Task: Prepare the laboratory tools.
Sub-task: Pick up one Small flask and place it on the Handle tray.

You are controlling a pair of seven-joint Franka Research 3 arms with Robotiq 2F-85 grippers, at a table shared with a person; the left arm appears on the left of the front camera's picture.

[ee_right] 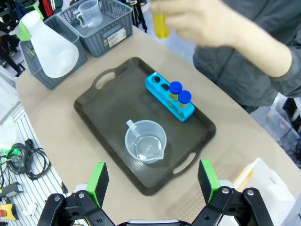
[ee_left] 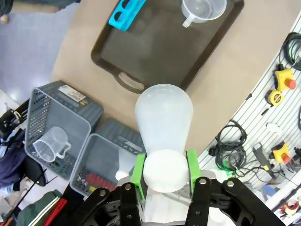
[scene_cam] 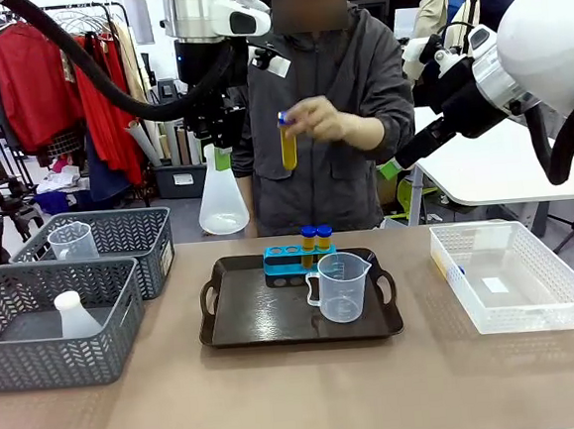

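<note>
My left gripper (scene_cam: 221, 156) is shut on the neck of a translucent white conical flask (scene_cam: 222, 202), which hangs in the air by the left end of the black tray (scene_cam: 255, 311). In the left wrist view the green pads (ee_left: 138, 170) clamp the flask (ee_left: 163, 117) high over the table. On the tray stand a clear measuring cup (scene_cam: 341, 288) and a blue tube rack (scene_cam: 289, 261) with two yellow blue-capped tubes (scene_cam: 317, 238). The person's hand (scene_cam: 327, 120) holds another yellow tube (scene_cam: 288, 143) up. My right gripper (ee_right: 154, 181) is open and empty, high above the tray (ee_right: 117, 108), cup (ee_right: 145, 141) and rack (ee_right: 168, 96).
Two grey mesh baskets stand at the left: the rear one (scene_cam: 135, 236) holds a measuring cup (scene_cam: 72, 241), the front one (scene_cam: 39, 348) a small flask (scene_cam: 75, 316). A clear plastic basket (scene_cam: 516, 281) sits at the right. The person stands at the table's far side.
</note>
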